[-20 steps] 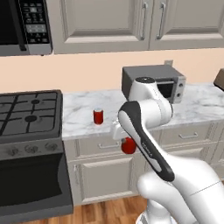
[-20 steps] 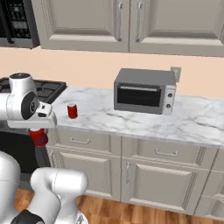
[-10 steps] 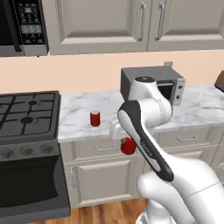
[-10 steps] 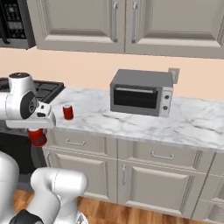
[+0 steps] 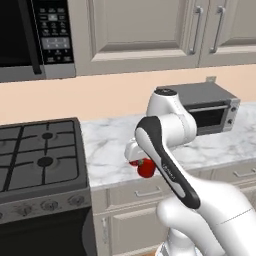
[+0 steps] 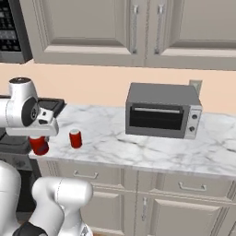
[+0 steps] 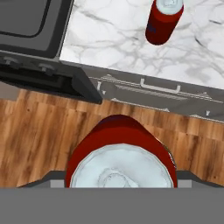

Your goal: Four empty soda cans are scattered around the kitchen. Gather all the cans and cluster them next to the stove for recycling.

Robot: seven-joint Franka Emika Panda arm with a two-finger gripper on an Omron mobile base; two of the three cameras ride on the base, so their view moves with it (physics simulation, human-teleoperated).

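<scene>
Beyond the tabletop edge, over the floor, the fingers grasp an upright red can; the stove lies to its left.

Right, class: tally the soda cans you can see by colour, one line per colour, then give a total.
Red soda cans: 2, one held by the gripper as the held can, one standing on the counter.
Purple soda cans: 0.
Total: 2.
</scene>
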